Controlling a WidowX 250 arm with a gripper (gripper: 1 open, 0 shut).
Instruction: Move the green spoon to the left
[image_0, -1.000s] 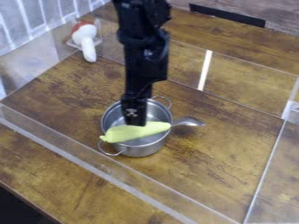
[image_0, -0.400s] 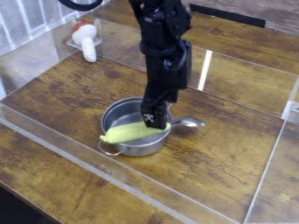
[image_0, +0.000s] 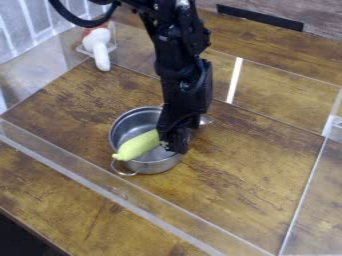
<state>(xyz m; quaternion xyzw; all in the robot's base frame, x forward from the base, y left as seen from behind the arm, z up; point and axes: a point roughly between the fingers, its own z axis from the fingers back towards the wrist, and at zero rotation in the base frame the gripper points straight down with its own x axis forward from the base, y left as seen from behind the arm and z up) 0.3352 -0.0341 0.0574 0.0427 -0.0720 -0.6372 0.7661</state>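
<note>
gripper: low over green spoon in pot, jaw state unclear | spoon: light, stiff, slick | grasp: thick handle, lower centre

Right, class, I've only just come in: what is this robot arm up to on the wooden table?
A single black robot arm reaches straight down with its gripper at the green spoon, which lies across a steel pot on the wooden table. Whether the spoon is gripped cannot be told. A white object stands at the back left.

Gripper dropped onto green spoon, narrowing.
</note>
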